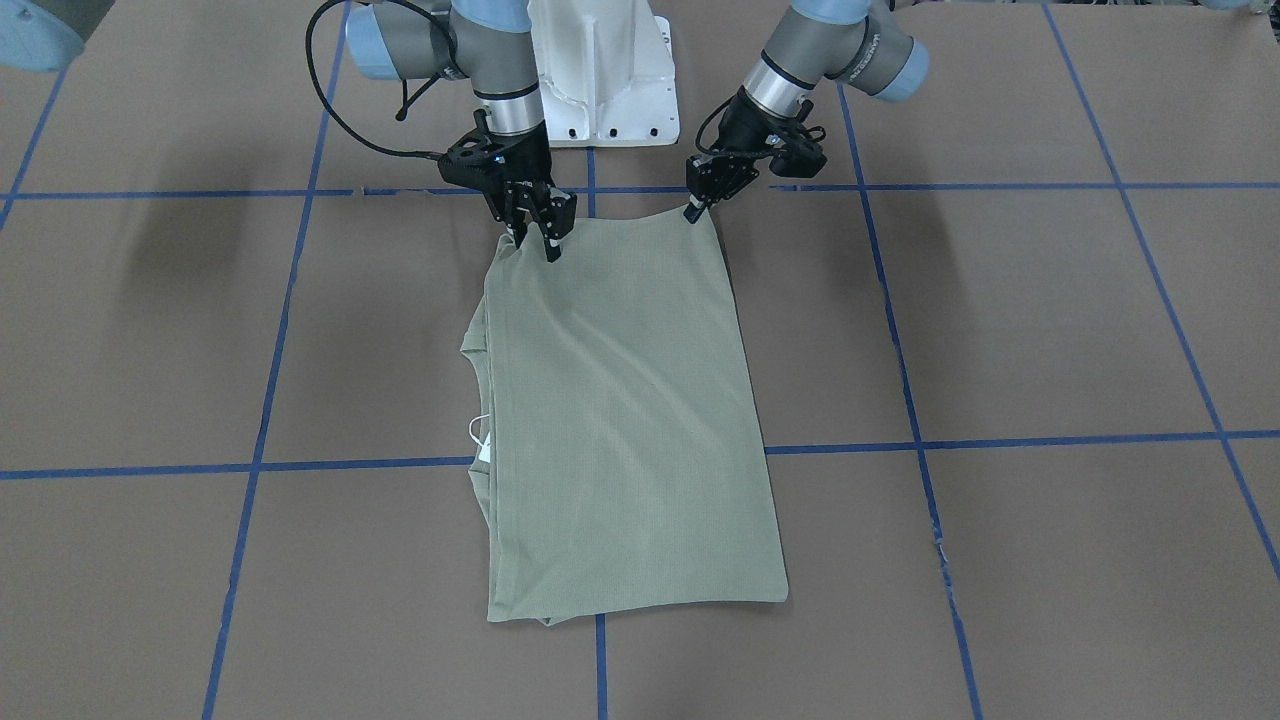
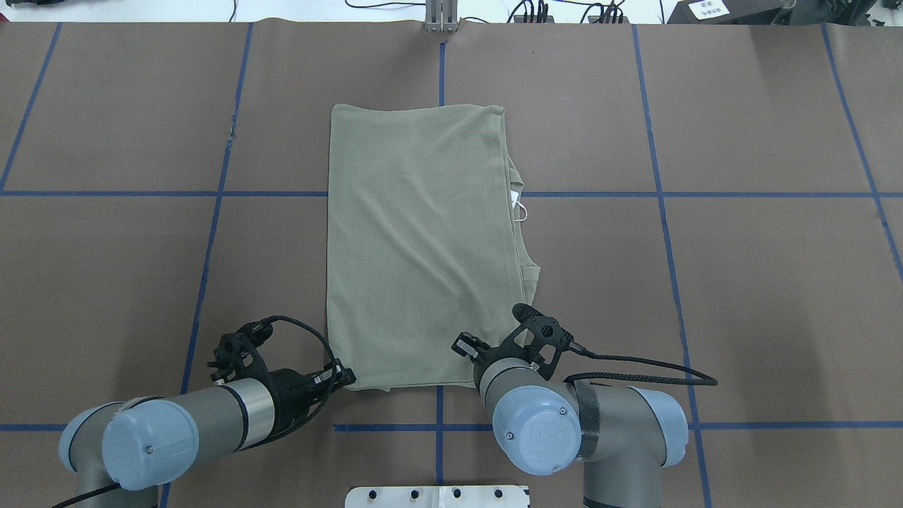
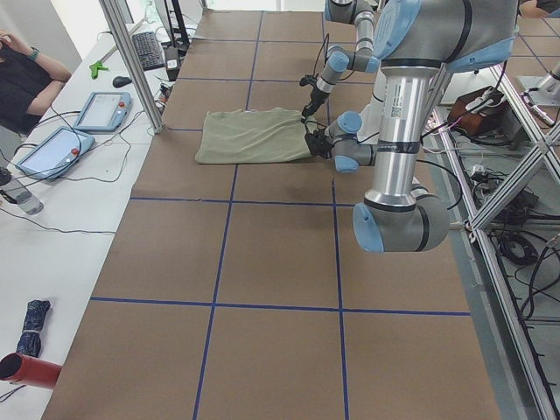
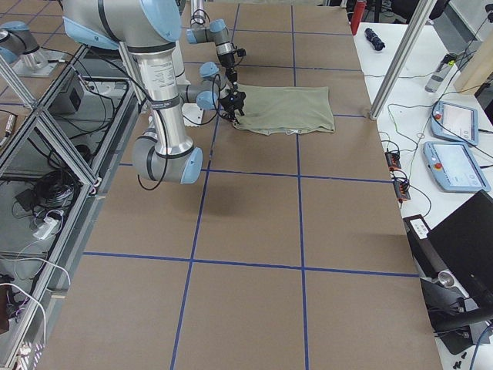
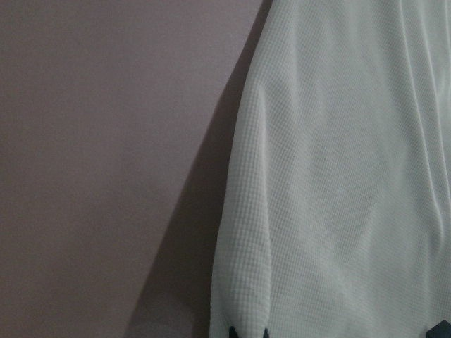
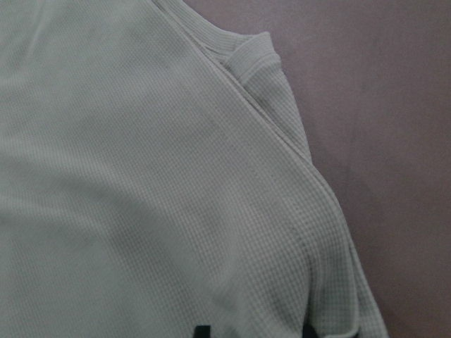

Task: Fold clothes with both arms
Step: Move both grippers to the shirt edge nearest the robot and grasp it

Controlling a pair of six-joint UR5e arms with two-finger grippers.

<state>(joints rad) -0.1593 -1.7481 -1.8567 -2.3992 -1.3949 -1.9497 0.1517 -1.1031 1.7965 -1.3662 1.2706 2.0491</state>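
Robotics lab. Big table (image 3: 262, 262) covered in brown paper, with blue tape grid (image 2: 141, 192). Left arm (image 3: 401, 122) and right arm (image 4: 162, 85) by white pedestal (image 1: 605, 70). Aluminium posts (image 3: 133, 61) at table edge. White side bench (image 3: 52, 254) holds touchscreen control pendants (image 3: 103, 109), keyboard (image 3: 150, 51), loose wires. Coiled cables (image 4: 54, 185) on floor behind metal frame. Person (image 3: 26, 74) at bench.
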